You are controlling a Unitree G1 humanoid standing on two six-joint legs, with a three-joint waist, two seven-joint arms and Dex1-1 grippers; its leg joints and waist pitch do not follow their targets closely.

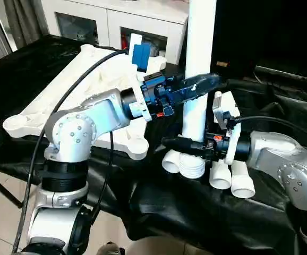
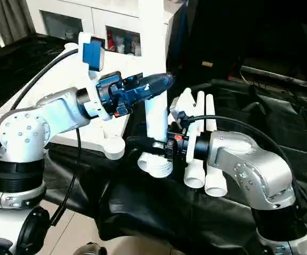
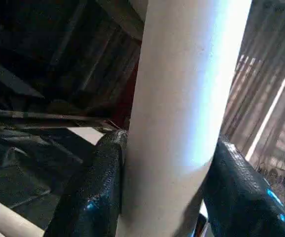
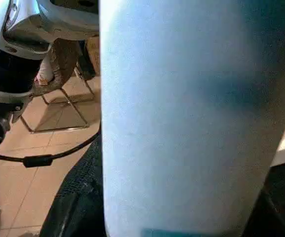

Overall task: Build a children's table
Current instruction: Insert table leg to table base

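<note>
left eye view showed both the left pincer (image 1: pixel 209 81) and right pincer (image 1: pixel 169 142) squeezing one upright leg (image 1: pixel 200 53), which could tip if either let go.

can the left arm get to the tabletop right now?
Probably not as things stand: the left gripper is closed on the upright leg, which the right gripper also holds lower down. The tabletop lies close beside that arm, nothing between.
</note>
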